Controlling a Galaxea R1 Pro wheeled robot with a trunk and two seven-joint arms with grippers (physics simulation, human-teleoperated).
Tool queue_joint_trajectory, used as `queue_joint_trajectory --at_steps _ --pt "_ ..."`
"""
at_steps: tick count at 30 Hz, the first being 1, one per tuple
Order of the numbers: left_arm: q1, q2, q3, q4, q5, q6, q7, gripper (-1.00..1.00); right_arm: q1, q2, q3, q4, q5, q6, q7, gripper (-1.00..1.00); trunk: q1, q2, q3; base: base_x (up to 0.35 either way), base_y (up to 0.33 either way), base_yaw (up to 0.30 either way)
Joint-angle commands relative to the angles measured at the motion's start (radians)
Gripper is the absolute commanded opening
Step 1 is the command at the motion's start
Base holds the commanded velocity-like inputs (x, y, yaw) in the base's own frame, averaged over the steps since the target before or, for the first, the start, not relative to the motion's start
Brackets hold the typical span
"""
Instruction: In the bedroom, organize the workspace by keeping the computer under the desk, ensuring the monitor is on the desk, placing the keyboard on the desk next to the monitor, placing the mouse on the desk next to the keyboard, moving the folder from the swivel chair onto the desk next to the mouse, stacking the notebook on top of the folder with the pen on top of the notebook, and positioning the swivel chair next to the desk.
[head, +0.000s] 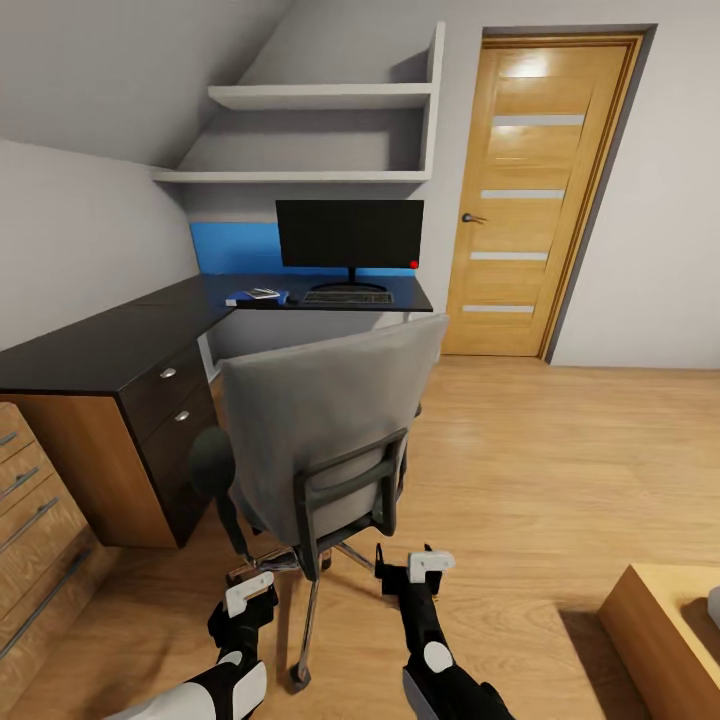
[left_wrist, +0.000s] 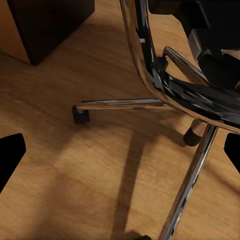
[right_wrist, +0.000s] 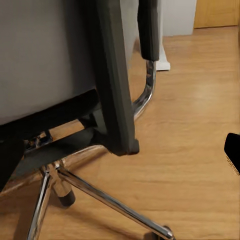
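On the left, the black bench (head: 120, 345) runs along the wall and turns at the corner. On its far part lie the blue folder (head: 243, 298), the mouse (head: 293, 296) and the keyboard (head: 347, 297), with the monitor (head: 349, 234) behind. The swivel chair (head: 325, 430) stands in the middle of the floor, its back to the robot. The left gripper (head: 250, 596) and right gripper (head: 420, 568) hang low behind it, both spread and holding nothing. The chair step looks in hand: next, push it closer to the bench.

A wooden door (head: 540, 195), white wall shelves (head: 320, 97) and a light wooden cabinet (head: 40, 520) show
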Motion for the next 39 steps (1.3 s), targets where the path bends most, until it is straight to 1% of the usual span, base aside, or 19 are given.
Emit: queue_joint_trajectory --at_steps 1,3,4,5,6,9,12,14,17,19,21,22,26,30,39 --pt "-0.001 -0.001 0.004 -0.001 -0.011 -0.001 0.006 1.0 -0.009 0.0 0.004 -0.001 -0.011 -0.006 -0.004 1.0 0.0 0.0 -0.001 0.0 0.0 0.0" --pt "-0.001 0.0 0.004 -0.001 -0.011 -0.001 0.006 1.0 -0.045 0.0 0.004 -0.003 -0.013 0.013 -0.012 1.0 0.0 0.0 -0.001 0.0 0.0 0.0" --pt "-0.001 0.0 0.004 -0.001 -0.011 -0.001 0.006 1.0 -0.071 0.0 0.004 -0.004 -0.014 0.047 -0.022 1.0 0.0 0.0 -0.001 0.0 0.0 0.0" --pt "-0.001 0.0 0.004 -0.002 -0.011 -0.001 0.006 1.0 -0.082 0.0 0.004 -0.005 -0.015 0.069 -0.026 1.0 0.0 0.0 -0.001 0.0 0.0 0.0" --pt "-0.001 0.0 0.004 -0.002 -0.011 -0.001 0.006 1.0 -0.099 0.0 0.004 -0.008 -0.016 0.118 -0.032 1.0 0.0 0.0 -0.001 0.0 0.0 0.0" --pt "-0.001 0.0 0.004 -0.003 -0.011 -0.001 0.006 1.0 -0.116 0.0 0.004 -0.012 -0.015 0.198 -0.037 1.0 0.0 0.0 -0.001 0.0 0.0 0.0" --pt "-0.001 0.0 0.004 -0.003 -0.011 -0.001 0.006 1.0 -0.122 0.0 0.007 -0.013 -0.013 0.229 -0.038 1.0 0.0 0.0 -0.001 0.0 0.0 0.0" --pt "-0.001 0.0 0.004 -0.003 -0.011 -0.001 0.006 1.0 -0.125 0.0 0.01 -0.015 -0.011 0.229 -0.039 1.0 0.0 0.0 -0.001 0.0 0.0 0.0" --pt "-0.001 0.0 0.004 -0.003 -0.01 -0.001 0.006 1.0 -0.127 0.0 0.012 -0.012 -0.012 0.187 -0.039 1.0 0.0 0.0 -0.001 0.0 0.0 0.0" --pt "-0.001 0.0 0.004 -0.003 -0.01 -0.001 0.006 1.0 -0.127 0.0 0.014 -0.011 -0.012 0.173 -0.039 1.0 0.0 0.0 -0.001 0.0 0.0 0.0" --pt "-0.001 0.002 0.004 -0.003 -0.01 -0.001 0.006 1.0 -0.127 0.0 0.027 -0.011 -0.012 0.161 -0.038 1.0 0.0 0.0 -0.001 0.0 0.0 0.0" --pt "-0.001 0.005 0.004 -0.003 -0.01 -0.001 0.006 1.0 -0.127 0.0 0.039 -0.01 -0.013 0.157 -0.038 1.0 0.0 0.0 -0.001 0.0 0.0 0.0" --pt "-0.001 0.009 0.004 -0.003 -0.009 -0.001 0.006 1.0 -0.127 0.0 0.063 -0.009 -0.015 0.151 -0.041 1.0 0.0 0.0 -0.001 0.0 0.0 0.035" --pt "-0.001 0.011 0.004 -0.003 -0.01 -0.001 0.006 1.0 -0.127 0.0 0.073 -0.007 -0.016 0.149 -0.043 1.0 0.0 0.0 -0.001 0.0 0.0 0.185" --pt "-0.001 0.011 0.004 -0.003 -0.011 -0.001 0.006 1.0 -0.127 0.0 0.076 0.003 -0.016 0.147 -0.04 1.0 0.0 0.0 -0.001 0.0 0.0 0.261"
